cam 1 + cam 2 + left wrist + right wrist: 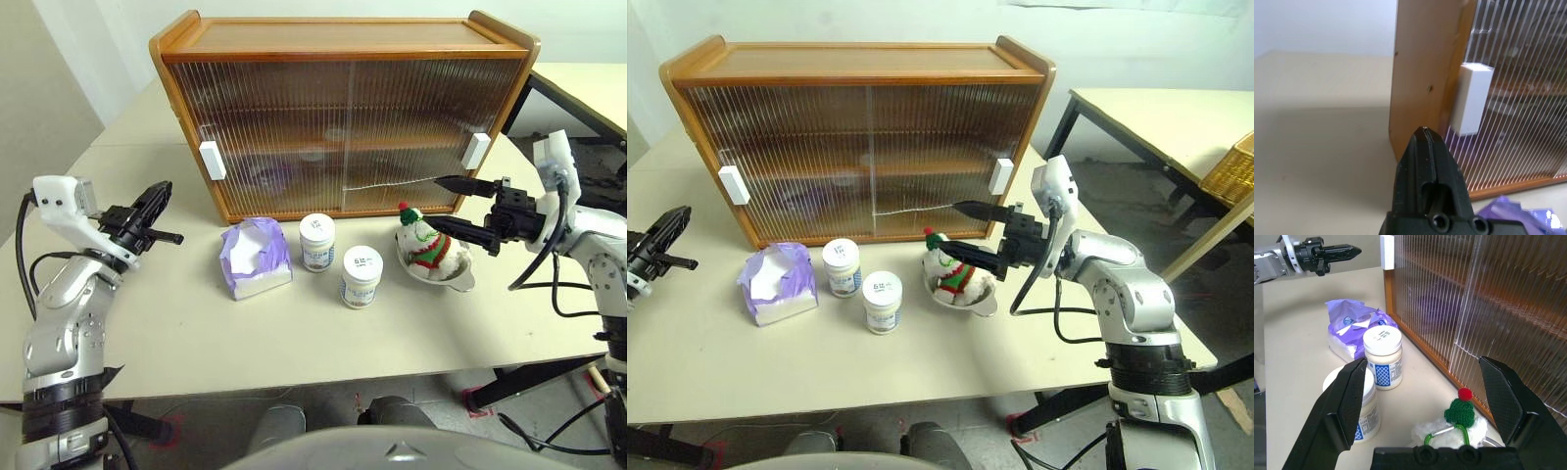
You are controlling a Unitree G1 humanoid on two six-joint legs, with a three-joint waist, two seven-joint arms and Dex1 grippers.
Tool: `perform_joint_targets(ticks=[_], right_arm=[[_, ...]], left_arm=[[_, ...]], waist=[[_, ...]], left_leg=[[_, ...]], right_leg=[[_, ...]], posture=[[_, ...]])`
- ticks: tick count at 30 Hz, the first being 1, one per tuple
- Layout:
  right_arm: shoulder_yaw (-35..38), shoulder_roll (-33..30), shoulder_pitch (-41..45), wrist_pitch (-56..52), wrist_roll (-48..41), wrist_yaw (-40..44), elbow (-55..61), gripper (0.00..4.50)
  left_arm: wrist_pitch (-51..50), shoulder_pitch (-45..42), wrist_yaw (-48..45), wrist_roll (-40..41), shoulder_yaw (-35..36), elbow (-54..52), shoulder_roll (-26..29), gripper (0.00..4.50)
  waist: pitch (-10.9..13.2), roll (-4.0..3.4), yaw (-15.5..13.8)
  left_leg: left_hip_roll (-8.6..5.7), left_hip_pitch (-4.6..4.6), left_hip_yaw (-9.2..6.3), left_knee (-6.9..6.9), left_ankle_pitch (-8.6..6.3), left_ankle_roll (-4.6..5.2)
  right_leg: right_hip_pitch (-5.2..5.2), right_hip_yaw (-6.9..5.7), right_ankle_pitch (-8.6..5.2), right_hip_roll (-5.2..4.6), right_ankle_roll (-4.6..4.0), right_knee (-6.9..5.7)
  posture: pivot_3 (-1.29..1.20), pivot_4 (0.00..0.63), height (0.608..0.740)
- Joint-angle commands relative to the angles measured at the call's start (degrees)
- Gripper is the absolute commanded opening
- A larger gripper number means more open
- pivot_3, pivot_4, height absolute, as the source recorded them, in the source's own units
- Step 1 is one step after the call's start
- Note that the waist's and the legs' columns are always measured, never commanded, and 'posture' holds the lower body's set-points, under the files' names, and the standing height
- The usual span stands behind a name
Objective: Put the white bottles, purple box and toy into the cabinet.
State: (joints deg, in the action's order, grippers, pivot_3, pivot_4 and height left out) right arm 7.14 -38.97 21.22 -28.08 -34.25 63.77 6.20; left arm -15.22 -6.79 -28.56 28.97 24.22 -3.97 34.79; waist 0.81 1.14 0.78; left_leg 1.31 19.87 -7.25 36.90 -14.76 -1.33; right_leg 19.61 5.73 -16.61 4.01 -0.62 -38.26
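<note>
Beige tabletop (196,343) — left claw (157,211) closed, empty; right claw (446,204) wide open beside the toy (426,243).

The cabinet (343,117) stands at the back of the table (196,333). In front of it, left to right: the purple box (255,257), two white bottles (317,242) (361,276), then the toy (428,245) in a metal bowl (458,279).
</note>
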Motion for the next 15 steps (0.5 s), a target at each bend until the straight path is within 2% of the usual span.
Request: perform_joint_targets(ticks=[1,15], right_arm=[[-0.7,0.5,1.0,-1.8,-1.1,-1.3,1.9,4.50],[0.1,1.2,0.6,-1.9,-1.9,-2.5,2.5,4.50]], left_arm=[[-0.4,-2.3,-1.6,-2.0,-2.4,1.8,1.1,0.02],[2.9,-11.9,-5.0,-6.0,-7.0,13.6,-0.5,0.02]], waist=[[0.0,0.00,0.0],[0.0,0.00,0.2]], left_leg=[[0.00,-0.01,0.00,0.00,0.00,0.00],[0.03,0.06,-0.02,0.16,-0.02,0.04]], right_leg=[[0.00,0.00,0.00,0.00,0.01,0.00],[0.17,0.07,0.11,0.00,0.16,0.01]], posture=[[-0.03,0.000,0.740],[-0.06,0.000,0.740]])
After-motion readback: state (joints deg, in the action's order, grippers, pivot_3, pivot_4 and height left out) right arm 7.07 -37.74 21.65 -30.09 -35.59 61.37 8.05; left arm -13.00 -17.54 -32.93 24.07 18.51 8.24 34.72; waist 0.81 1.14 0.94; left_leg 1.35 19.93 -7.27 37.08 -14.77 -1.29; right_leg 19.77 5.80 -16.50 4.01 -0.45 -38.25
